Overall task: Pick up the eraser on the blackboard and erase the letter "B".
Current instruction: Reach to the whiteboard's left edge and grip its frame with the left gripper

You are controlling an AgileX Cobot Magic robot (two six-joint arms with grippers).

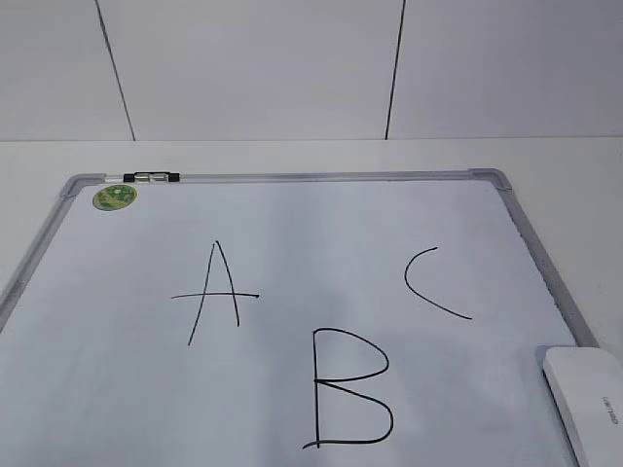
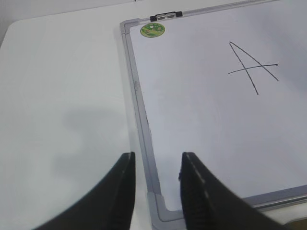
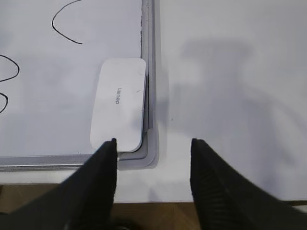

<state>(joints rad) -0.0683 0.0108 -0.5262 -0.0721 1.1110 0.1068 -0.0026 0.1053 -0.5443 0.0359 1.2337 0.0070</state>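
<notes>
Eraser [image 3: 119,103]: a white rounded-rectangle block with small grey lettering on its top, lying flat on the blackboard [image 1: 292,233] in the board's near right corner, its long side running along the right frame and touching it. In the exterior view only its upper part shows, at the lower right of the picture.

Despite its name, the blackboard is a white dry-erase board with a silver-grey frame and rounded grey corner pieces. It lies flat on the white tabletop [image 2: 62,96], taking up most of the middle and reaching close to the near edge. On its writing surface are three hand-drawn black letters: the letter "A" [image 1: 215,292] towards the left, the letter "C" [image 1: 431,283] towards the right, and the letter "B" [image 1: 348,389] between and nearer the front edge, whole, with two rounded loops. A round green sticker [image 1: 115,197] sits in the far left corner of the board, and a small black-and-silver clip [image 1: 152,177] rests on the far frame just beside it.

The left hand [image 2: 156,187] hangs with its fingers parted and empty over the board's near left corner. The right hand [image 3: 153,167] is also spread wide and empty, above the near right corner, one finger [image 3: 103,163] over the eraser's near end.
</notes>
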